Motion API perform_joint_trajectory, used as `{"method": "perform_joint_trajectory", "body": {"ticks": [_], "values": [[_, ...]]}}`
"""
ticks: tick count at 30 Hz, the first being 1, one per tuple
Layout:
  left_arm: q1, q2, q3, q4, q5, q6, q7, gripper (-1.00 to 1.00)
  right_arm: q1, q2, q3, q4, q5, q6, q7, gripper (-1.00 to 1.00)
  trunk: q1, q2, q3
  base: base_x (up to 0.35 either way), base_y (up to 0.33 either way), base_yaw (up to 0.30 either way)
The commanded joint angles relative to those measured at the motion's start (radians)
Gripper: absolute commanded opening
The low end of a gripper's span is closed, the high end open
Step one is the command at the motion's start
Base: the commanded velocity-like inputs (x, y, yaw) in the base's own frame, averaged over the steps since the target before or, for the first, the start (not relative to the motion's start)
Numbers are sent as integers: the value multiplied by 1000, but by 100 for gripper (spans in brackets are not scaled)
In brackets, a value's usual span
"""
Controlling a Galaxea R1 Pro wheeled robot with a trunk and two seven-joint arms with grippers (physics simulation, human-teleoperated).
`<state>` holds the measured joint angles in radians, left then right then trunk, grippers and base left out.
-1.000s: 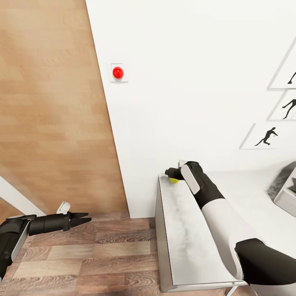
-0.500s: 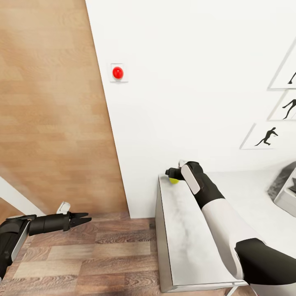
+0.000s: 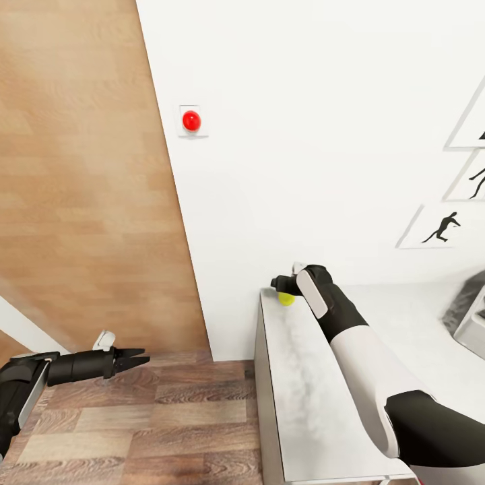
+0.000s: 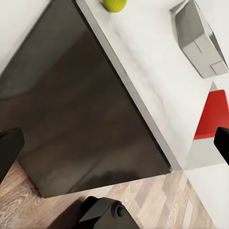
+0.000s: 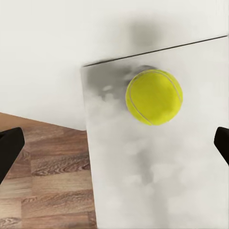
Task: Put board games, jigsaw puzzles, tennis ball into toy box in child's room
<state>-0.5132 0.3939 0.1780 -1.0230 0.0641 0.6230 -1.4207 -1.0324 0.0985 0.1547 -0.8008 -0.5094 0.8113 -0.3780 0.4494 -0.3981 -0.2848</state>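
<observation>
While the right arm stretched out along the light grey table, the head view had the right claw hovering at the far corner, right over the tennis ball. One ball there, tucked against the wall at the table's end, and the claw's tips were too bunched up from this angle to read their spread. Off to the other side, the left claw hung over the wood-plank floor, well apart from the table, its fingers spread wide and carrying nothing. One red button sat on the wall, and three black silhouette prints showed at the edge.

Over to the left wrist view: the ball sat at the far end of the table top, a single grey block-like object lay on the surface well apart from it, and one red shape showed past the table's edge; what it was, hard to say. The two dark fingertips stood wide at the picture's sides with nothing between them.

Then the right wrist view, and this was the telling one: the ball rested on the marbled grey top near its corner, with both dark fingertips spread far apart and not touching it. So the claw was wide open and empty.

By my reading, the step in hand was the pick-up of the ball. Next move would call for lowering to straddle it, closing gently since a round ball could roll off toward the edge, then carrying it to the toy box.
</observation>
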Motion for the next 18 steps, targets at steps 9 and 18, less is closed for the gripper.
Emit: {"method": "perform_joint_trajectory", "body": {"ticks": [9,18], "values": [[-1,0,0,0,1,10,-4,100,0,1,7,0,-11,2,-10,100,1,-2,-2,92,0,0],[-1,0,0,0,2,10,-3,100,0,1,9,0,-11,1,-10,100,1,-2,-2,27,0,0]]}}
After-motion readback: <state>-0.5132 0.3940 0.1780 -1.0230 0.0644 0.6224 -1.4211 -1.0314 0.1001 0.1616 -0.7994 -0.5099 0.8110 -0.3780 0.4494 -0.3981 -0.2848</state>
